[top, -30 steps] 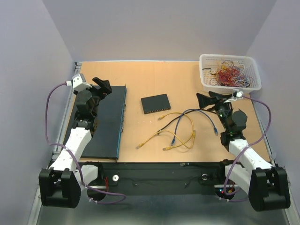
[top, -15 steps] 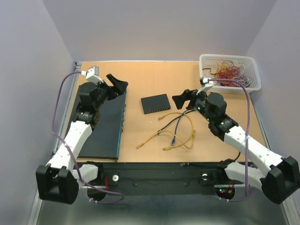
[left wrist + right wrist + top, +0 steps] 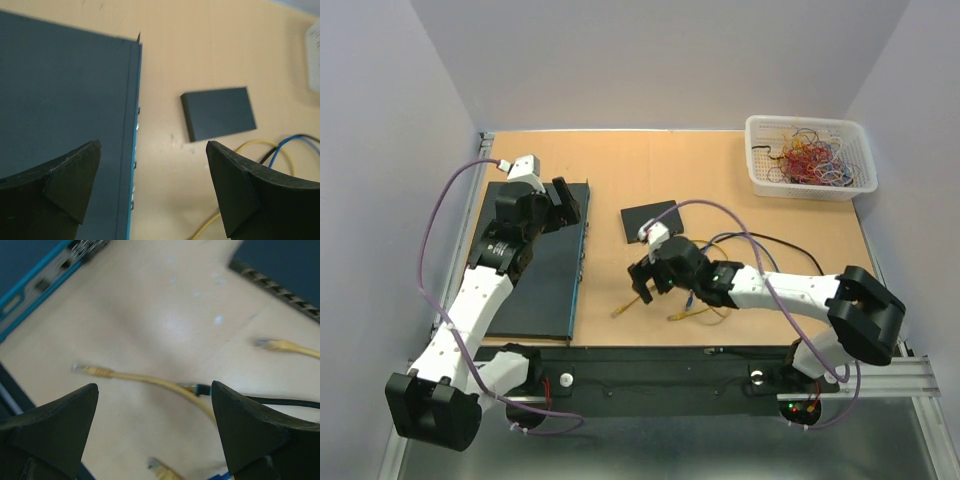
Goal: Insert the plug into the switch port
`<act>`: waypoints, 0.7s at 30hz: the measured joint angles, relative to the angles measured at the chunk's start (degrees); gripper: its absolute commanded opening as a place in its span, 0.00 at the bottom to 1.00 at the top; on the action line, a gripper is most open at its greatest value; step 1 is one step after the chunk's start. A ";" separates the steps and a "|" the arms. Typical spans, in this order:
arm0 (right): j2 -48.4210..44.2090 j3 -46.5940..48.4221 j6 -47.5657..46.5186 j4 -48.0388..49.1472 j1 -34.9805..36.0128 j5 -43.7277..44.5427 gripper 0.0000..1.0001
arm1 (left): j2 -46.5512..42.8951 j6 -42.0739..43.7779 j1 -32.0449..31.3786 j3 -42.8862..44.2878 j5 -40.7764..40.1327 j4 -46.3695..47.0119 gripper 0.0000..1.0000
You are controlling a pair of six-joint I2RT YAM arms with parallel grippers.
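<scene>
Right wrist view: your right gripper (image 3: 155, 390) above the yellow cable (image 3: 135, 376).
Its jaws stand wide apart; your left gripper (image 3: 153, 146) is spread likewise.

**My right arm swings across to the cables**

A second ago my right gripper (image 3: 642, 281) hung at 3 o'clock on the table, just below the basket (image 3: 810, 190). It has since swept left and down. It now sits at 6 o'clock of the small switch (image 3: 650, 214), over the yellow cable (image 3: 145, 379). My left gripper (image 3: 566, 200) has drifted from the big switch's (image 3: 542, 270) 11 o'clock corner toward its 1 o'clock corner.
</scene>
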 measured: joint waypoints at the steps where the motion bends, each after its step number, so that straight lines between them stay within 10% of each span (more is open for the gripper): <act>1: 1.05 0.00 -1.36 -0.15 2.03 -0.79 0.99 | 0.42 0.52 0.00 -0.61 0.04 -1.05 0.98; 21: 13.29 5.62 -13.99 -0.35 6.80 -10.32 0.99 | -3.87 3.63 3.39 -1.29 3.87 -3.04 0.98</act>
